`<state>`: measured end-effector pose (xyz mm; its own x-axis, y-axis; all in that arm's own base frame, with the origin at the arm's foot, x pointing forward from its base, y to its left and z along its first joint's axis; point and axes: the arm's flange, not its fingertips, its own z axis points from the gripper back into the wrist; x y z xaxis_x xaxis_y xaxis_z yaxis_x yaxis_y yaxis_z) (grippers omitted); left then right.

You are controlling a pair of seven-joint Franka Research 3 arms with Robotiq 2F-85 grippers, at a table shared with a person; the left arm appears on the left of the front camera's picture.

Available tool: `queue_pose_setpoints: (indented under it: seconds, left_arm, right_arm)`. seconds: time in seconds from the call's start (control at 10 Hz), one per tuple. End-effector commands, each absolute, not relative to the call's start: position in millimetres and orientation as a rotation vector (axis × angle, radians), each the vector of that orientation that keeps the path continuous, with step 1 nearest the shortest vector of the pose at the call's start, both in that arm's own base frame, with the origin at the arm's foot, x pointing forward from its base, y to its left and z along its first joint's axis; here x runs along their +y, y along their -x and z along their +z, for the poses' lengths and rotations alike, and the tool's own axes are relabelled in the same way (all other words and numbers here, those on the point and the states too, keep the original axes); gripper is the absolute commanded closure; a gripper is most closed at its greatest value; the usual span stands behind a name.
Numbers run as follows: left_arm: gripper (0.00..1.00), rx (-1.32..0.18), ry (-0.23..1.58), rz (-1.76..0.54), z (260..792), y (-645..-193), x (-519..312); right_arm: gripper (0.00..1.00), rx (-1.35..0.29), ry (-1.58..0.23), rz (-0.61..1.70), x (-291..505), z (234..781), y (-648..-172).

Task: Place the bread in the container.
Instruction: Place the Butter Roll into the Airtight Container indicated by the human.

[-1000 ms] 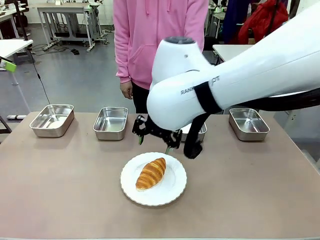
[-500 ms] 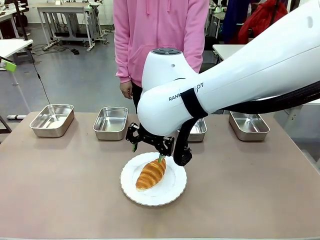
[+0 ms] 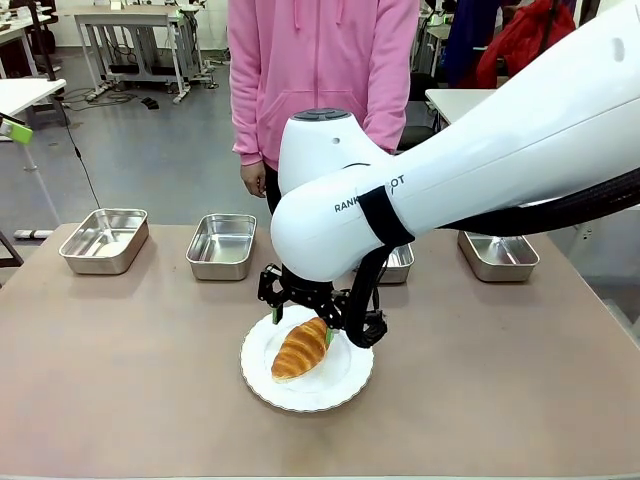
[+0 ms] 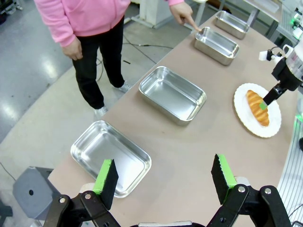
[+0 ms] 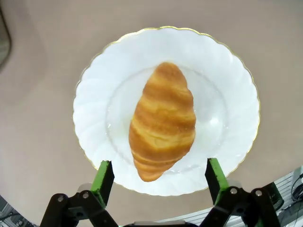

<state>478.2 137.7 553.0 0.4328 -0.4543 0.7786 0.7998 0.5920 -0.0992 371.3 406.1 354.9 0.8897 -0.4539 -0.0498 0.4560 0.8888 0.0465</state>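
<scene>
Bread (image 3: 301,348) between open right gripper (image 3: 301,328) jaws

We are in a robotics lab or workshop: beyond our brown table (image 3: 120,380) lies a grey polished floor (image 3: 150,150) with metal-framed workbenches (image 3: 130,30), loose cables (image 3: 85,160) trailing across it, and a white robot arm (image 3: 480,170) reaching over the table.
</scene>
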Motion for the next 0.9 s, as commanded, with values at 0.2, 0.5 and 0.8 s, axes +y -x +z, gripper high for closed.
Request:
queue_pose_setpoints:
  seconds: [0.2, 0.5, 0.8]
  left_arm:
    - [0.0, -0.787, 0.505, -0.829, 554.4, -476.7, 137.5]
    - [0.0, -0.787, 0.505, -0.829, 554.4, -476.7, 137.5]
    - [0.0, -0.787, 0.505, -0.829, 554.4, -476.7, 137.5]
  right_arm:
    - [0.0, -0.009, -0.045, -0.543, 398.9, 336.1, -362.3]
    - [0.0, -0.06, -0.072, -0.523, 397.2, 322.9, -360.3]
    - [0.0, -0.084, -0.084, -0.502, 400.8, 309.0, -365.3]
